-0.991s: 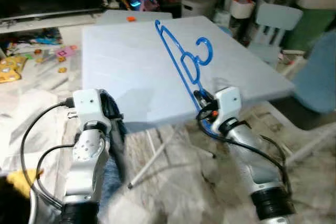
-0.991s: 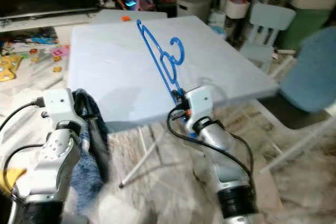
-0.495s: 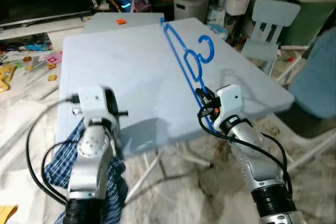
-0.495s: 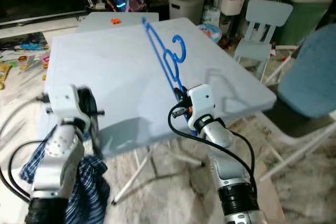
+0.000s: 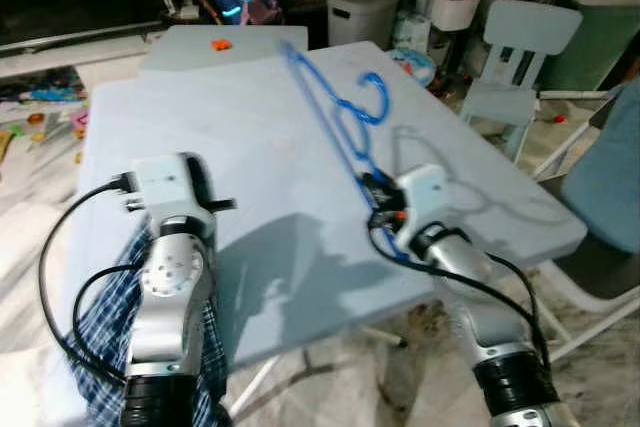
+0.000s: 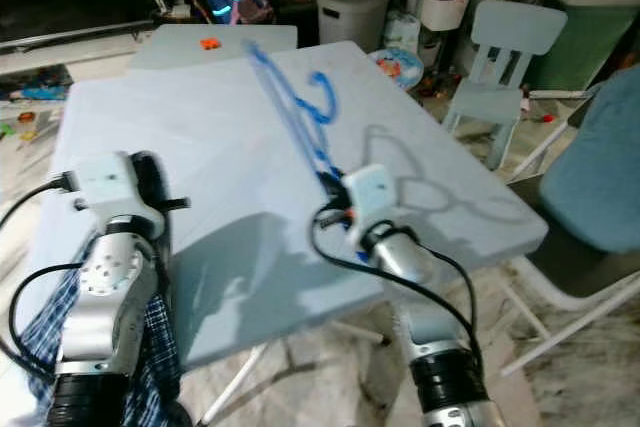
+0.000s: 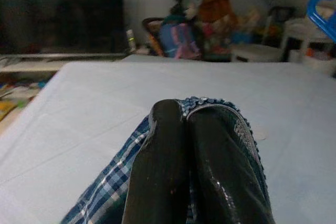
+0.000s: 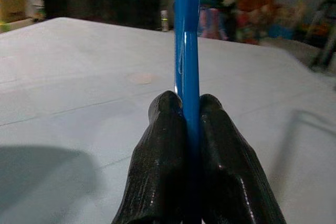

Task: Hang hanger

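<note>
Right pincer (image 5: 372,190) is clamped on our blue hanger (image 5: 335,122), long axis running straight ahead over the counter (image 5: 240,127); left pincer (image 7: 197,145) pinches plaid cloth (image 7: 113,182).

one hanger (image 5: 335,117), one shirt (image 7: 123,174), one table (image 5: 200,137)

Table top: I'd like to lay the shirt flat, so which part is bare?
The table is bare between the left gripper, holding the plaid shirt, and the blue hanger in the right gripper. Another bare patch lies beyond the hanger, toward the small chair.
</note>
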Controlling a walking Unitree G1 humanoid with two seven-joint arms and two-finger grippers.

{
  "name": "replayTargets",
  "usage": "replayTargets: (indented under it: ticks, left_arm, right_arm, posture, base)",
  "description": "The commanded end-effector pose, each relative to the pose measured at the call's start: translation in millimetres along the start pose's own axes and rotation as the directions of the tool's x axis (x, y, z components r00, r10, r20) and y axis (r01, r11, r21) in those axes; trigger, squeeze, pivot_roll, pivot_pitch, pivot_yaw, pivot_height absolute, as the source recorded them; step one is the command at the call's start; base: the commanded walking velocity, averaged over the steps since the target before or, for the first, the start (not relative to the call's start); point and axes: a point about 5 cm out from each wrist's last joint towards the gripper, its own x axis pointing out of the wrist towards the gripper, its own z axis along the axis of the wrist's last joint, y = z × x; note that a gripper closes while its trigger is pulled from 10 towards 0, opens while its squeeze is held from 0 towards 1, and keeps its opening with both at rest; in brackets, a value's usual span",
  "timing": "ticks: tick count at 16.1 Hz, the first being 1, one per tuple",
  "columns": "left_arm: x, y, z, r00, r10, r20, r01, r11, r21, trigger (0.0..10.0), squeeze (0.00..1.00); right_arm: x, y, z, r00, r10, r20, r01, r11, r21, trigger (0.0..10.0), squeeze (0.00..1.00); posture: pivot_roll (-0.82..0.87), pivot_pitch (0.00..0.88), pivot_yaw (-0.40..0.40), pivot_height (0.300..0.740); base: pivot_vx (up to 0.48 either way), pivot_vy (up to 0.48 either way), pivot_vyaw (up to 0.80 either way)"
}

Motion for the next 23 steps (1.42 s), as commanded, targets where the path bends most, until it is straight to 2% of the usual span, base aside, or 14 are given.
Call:
replayTargets:
  ticks: [1,6,9,11,12,14,15,17,18,19,20,21,22,23]
  left_arm:
    - [3.8,1.5,11.7,0.998,-0.006,0.057,0.005,1.000,0.022,10.0,0.00]
    - [7.9,4.7,2.9,1.000,0.018,0.026,-0.020,0.998,0.062,10.0,0.00]
    - [19.8,1.4,-1.4,1.000,-0.015,-0.009,0.016,0.994,0.104,10.0,0.00]
    - [28.3,-4.9,0.4,0.997,-0.070,-0.014,0.071,0.989,0.126,10.0,0.00]
    - [41.8,-11.0,5.9,0.981,-0.194,-0.012,0.193,0.965,0.180,10.0,0.00]
    - [80.2,4.7,33.4,0.983,-0.183,0.023,0.169,0.942,0.289,10.0,0.00]
    - [83.9,5.0,37.6,0.981,-0.192,0.027,0.177,0.945,0.273,10.0,0.00]
    - [113.6,-1.2,99.4,0.968,-0.177,0.179,0.115,0.944,0.308,10.0,0.00]
    - [121.9,-11.5,131.2,0.945,-0.183,0.272,0.096,0.947,0.307,10.0,0.00]
    - [123.4,-17.1,146.9,0.928,-0.188,0.322,0.085,0.947,0.310,10.0,0.00]
    - [120.4,-28.0,181.8,0.856,-0.195,0.478,-0.002,0.924,0.382,10.0,0.00]
    - [110.6,-38.2,210.6,0.748,-0.216,0.627,-0.093,0.902,0.422,10.0,0.00]
    - [107.0,-44.7,215.6,0.710,-0.246,0.659,-0.085,0.900,0.427,10.0,0.00]
    - [107.8,-50.6,208.8,0.714,-0.269,0.647,-0.055,0.899,0.434,10.0,0.00]
  right_arm:
    - [4.1,6.3,6.5,0.999,0.027,0.029,-0.027,1.000,-0.002,10.0,0.00]
    - [4.0,7.2,6.0,0.999,0.035,0.029,-0.035,0.999,-0.005,10.0,0.00]
    - [4.7,7.1,5.1,0.999,0.035,0.025,-0.035,0.999,-0.012,10.0,0.00]
    - [5.5,7.1,4.9,0.999,0.033,0.024,-0.033,0.999,-0.015,10.0,0.00]
    - [5.9,5.2,6.0,0.999,0.023,0.024,-0.023,1.000,-0.019,10.0,0.00]
    - [5.4,1.6,5.9,1.000,0.009,0.022,-0.009,1.000,-0.014,10.0,0.00]
    - [5.3,1.4,5.8,1.000,0.008,0.022,-0.008,1.000,-0.011,10.0,0.00]
    - [5.9,1.9,5.5,1.000,-0.001,0.025,0.000,1.000,0.010,10.0,0.00]
    - [6.6,2.7,5.5,1.000,-0.005,0.025,0.005,1.000,0.012,10.0,0.00]
    - [6.9,3.1,5.6,1.000,-0.007,0.025,0.006,1.000,0.011,10.0,0.00]
    - [6.4,2.9,6.6,1.000,-0.011,0.027,0.011,1.000,0.007,10.0,0.00]
    - [4.7,-0.5,7.0,0.999,-0.027,0.027,0.027,1.000,0.003,10.0,0.00]
    - [3.1,-2.2,5.9,0.999,-0.036,0.023,0.036,0.999,0.006,10.0,0.00]
    - [2.0,-2.0,4.8,0.999,-0.038,0.020,0.037,0.999,0.007,10.0,0.00]
  posture:
    - [-0.10,0.000,0.003,0.740]
    - [-0.10,0.000,0.003,0.740]
    - [-0.10,0.000,-0.003,0.740]
    - [-0.11,0.000,-0.003,0.740]
    - [-0.11,0.000,-0.005,0.740]
    - [-0.11,0.000,-0.008,0.740]
    - [-0.11,0.000,-0.008,0.740]
    - [-0.11,0.000,-0.009,0.740]
    - [-0.11,0.000,-0.009,0.740]
    - [-0.12,0.000,-0.006,0.740]
    - [-0.12,0.000,-0.003,0.740]
    - [-0.13,0.000,0.001,0.740]
    - [-0.13,0.000,0.001,0.740]
    - [-0.13,0.000,-0.001,0.740]
  base:
    - [0.000,0.000,0.00]
    - [0.000,0.000,0.00]
    - [0.000,0.000,0.00]
    - [0.000,0.000,0.00]
    - [0.000,0.000,0.00]
    - [0.000,0.000,0.00]
    - [0.000,0.000,0.00]
    - [0.000,0.000,0.00]
    - [0.000,0.000,0.00]
    - [0.000,0.000,0.00]
    - [0.000,0.000,0.00]
    - [0.000,0.000,0.00]
    - [0.000,0.000,0.00]
    - [0.000,0.000,0.00]
